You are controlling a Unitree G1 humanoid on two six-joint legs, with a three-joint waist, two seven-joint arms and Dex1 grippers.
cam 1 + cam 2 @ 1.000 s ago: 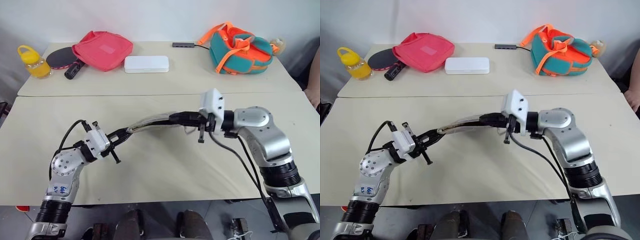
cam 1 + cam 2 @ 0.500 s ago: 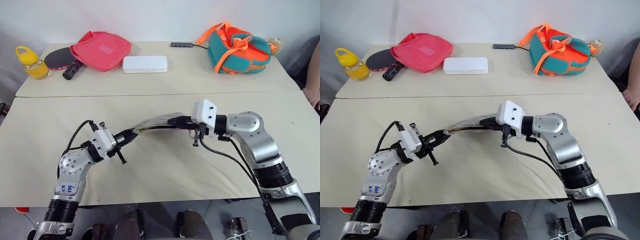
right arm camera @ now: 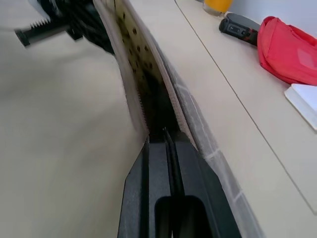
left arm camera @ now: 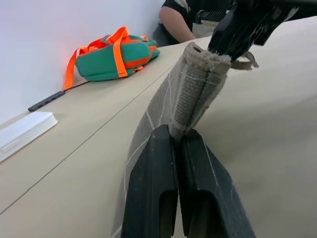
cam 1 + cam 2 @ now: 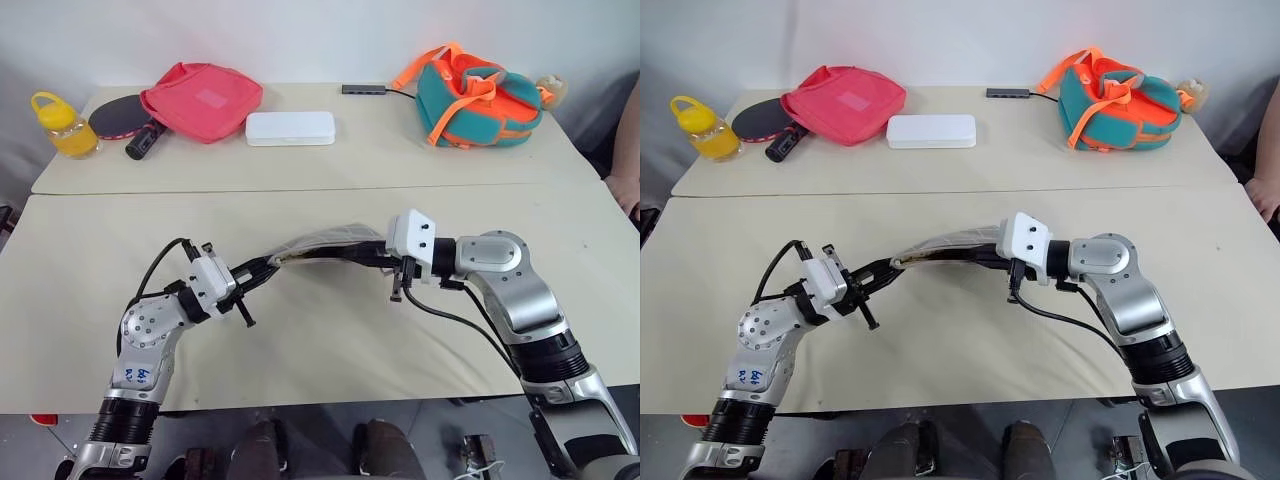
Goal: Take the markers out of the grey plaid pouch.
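The grey plaid pouch (image 5: 325, 242) hangs above the table (image 5: 330, 340) in a shallow arch, stretched between both grippers. My left gripper (image 5: 266, 266) is shut on its left end, the black fingers (image 4: 163, 168) pinching the folded fabric (image 4: 195, 91). At the pouch's other end my right gripper (image 5: 376, 256) is shut inside the open mouth, and the right wrist view shows its fingers (image 3: 161, 158) reaching into the slit, where dark dotted lining (image 3: 146, 84) shows. A metal ring (image 4: 246, 62) dangles near that end. The markers are hidden.
On the far table lie a yellow bottle (image 5: 60, 122), a paddle (image 5: 120, 118), a pink-red bag (image 5: 203, 98), a white box (image 5: 291, 128), a dark hub (image 5: 365, 90) and a teal-and-orange backpack (image 5: 478, 95). A person's arm (image 5: 625, 190) shows at the right edge.
The camera has shifted a little. My right gripper has dipped slightly with its end of the pouch, which flattens the arch. The left gripper holds its place, still shut.
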